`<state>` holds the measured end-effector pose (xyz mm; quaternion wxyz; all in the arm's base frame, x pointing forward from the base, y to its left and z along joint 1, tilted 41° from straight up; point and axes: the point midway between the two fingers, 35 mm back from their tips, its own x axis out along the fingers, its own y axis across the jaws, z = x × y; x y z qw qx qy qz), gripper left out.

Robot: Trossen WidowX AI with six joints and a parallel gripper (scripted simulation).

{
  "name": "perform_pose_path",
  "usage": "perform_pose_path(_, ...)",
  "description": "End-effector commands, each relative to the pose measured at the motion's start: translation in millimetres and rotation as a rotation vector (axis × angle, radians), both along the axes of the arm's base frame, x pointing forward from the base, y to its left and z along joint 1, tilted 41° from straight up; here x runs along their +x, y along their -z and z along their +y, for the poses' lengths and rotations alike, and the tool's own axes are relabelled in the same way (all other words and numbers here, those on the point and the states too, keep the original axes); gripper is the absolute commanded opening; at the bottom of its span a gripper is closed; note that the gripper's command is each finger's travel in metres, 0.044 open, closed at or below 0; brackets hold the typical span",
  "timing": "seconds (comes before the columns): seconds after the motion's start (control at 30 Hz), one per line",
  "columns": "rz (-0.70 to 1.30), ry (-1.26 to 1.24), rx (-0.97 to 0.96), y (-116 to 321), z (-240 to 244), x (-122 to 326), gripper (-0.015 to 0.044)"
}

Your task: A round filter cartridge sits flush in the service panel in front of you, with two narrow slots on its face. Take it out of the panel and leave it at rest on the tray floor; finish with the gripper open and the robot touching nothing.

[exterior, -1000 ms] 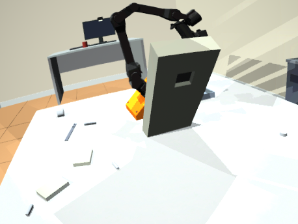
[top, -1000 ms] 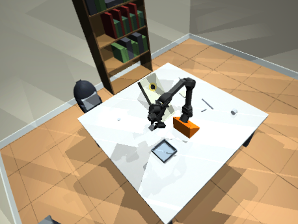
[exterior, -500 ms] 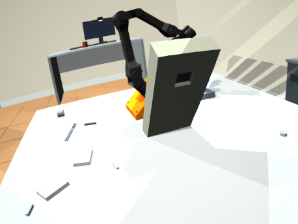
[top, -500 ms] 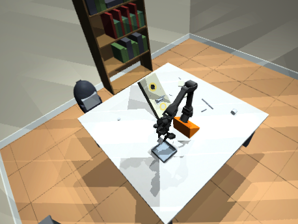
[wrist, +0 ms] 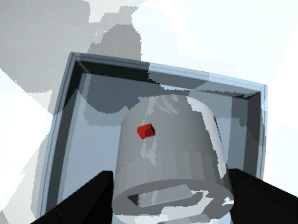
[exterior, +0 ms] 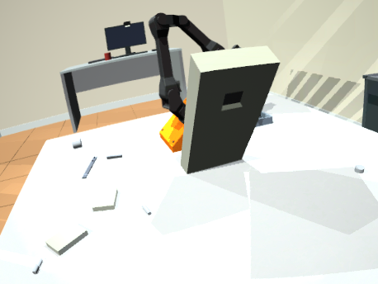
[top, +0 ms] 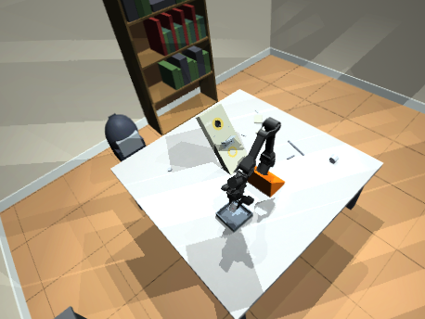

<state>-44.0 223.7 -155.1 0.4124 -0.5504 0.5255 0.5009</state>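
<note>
The round grey filter cartridge (wrist: 167, 150) (top: 233, 207) is out of the panel, with a red tab on its side and a slot showing on its near face. My gripper (wrist: 170, 180) (top: 237, 202) is shut on it, one dark finger on each side. In the wrist view the cartridge is over the blue-grey tray (wrist: 95, 145) (top: 240, 220) (exterior: 265, 120); I cannot tell whether it touches the tray floor. The cream service panel (top: 210, 115) (exterior: 219, 136) leans behind, with a dark round opening ringed in yellow. The panel hides the gripper in the exterior view.
An orange wedge block (top: 267, 182) (exterior: 171, 134) stands by the arm's base, between panel and tray. Small rods, pale blocks (exterior: 67, 239) (exterior: 106, 201) and a small grey cylinder (top: 333, 159) (exterior: 77, 143) lie on the table. Tray walls rise around the cartridge in the wrist view.
</note>
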Motion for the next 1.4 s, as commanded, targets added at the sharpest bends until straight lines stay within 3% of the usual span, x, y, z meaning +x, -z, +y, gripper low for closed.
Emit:
perform_pose_path(0.0,0.004,0.002,-0.003,15,-14,-1,0.0000)
perform_pose_path(0.3,0.004,0.002,-0.004,33,-33,0,0.0000)
perform_pose_path(0.87,-0.001,-0.002,-0.013,30,-32,1,0.0440)
perform_pose_path(1.0,-0.001,-0.002,-0.013,23,-24,1,0.0440)
perform_pose_path(1.13,-0.002,-0.002,-0.013,-21,11,0,0.0440)
perform_pose_path(1.37,0.003,0.001,-0.001,-14,9,-1,0.0440)
